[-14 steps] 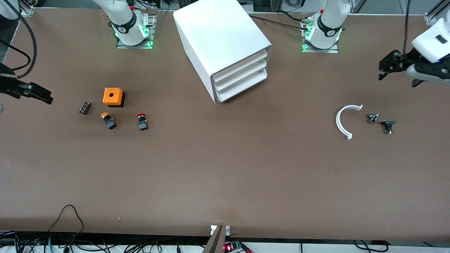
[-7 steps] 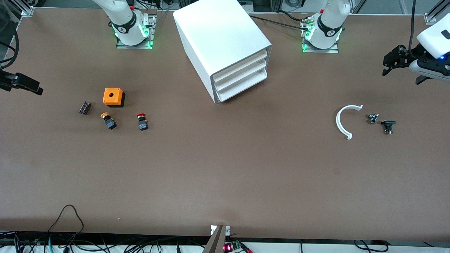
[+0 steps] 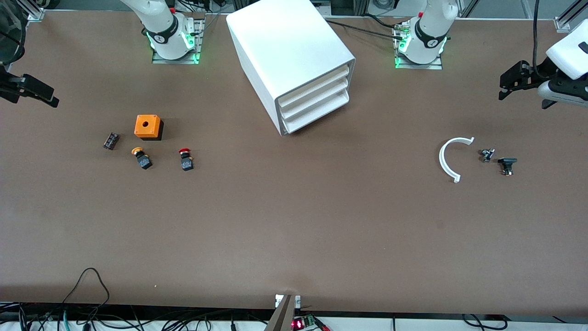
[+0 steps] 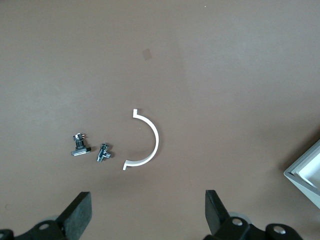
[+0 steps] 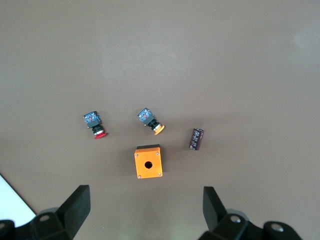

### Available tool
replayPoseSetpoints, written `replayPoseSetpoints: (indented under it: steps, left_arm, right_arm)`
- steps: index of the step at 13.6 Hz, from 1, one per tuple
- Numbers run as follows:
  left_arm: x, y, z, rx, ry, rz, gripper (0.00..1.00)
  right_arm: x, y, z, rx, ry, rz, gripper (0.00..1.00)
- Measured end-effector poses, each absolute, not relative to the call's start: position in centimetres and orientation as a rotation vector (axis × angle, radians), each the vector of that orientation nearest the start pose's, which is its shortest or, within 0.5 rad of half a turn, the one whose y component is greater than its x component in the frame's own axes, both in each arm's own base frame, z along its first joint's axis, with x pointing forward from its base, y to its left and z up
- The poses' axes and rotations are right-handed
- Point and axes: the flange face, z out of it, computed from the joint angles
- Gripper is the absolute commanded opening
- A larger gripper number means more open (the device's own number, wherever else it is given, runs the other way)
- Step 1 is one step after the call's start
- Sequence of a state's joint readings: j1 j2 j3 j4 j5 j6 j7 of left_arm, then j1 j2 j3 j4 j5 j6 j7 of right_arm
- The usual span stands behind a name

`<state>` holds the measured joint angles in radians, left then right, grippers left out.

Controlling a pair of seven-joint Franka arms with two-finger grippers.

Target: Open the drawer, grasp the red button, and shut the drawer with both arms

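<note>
We see the drawer [image 3: 317, 105] closed in the cabinet [image 3: 287, 50], the button [image 3: 185, 159] lying near the orange cube [image 3: 147, 126], and both the left gripper [image 4: 145, 217] and right gripper [image 5: 145, 212] spread wide, holding nothing, over the table ends.

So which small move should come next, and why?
Probably bring the left gripper, open above the table's end, toward the cabinet: all three drawers look shut, and the red button lies untouched on the table.

Matt brown table [image 3: 294, 220]. Smooth white plastic cabinet [image 3: 280, 41], faintly glossy. Shiny metal fittings [image 4: 104, 153]; matt black fingers [image 4: 77, 215].
</note>
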<state>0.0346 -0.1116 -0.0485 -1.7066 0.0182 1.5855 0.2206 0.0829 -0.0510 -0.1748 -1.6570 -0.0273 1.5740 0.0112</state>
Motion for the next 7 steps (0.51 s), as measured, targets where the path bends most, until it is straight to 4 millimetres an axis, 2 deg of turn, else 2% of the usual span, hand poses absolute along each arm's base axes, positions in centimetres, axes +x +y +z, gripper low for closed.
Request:
replayPoseSetpoints:
  steps: [7]
  left_arm:
    - [52.04, -0.70, 62.13, -3.102, 0.335, 0.020, 1.00]
  right_arm:
    - [53.62, -5.42, 61.03, -3.154, 0.179, 0.040, 1.00]
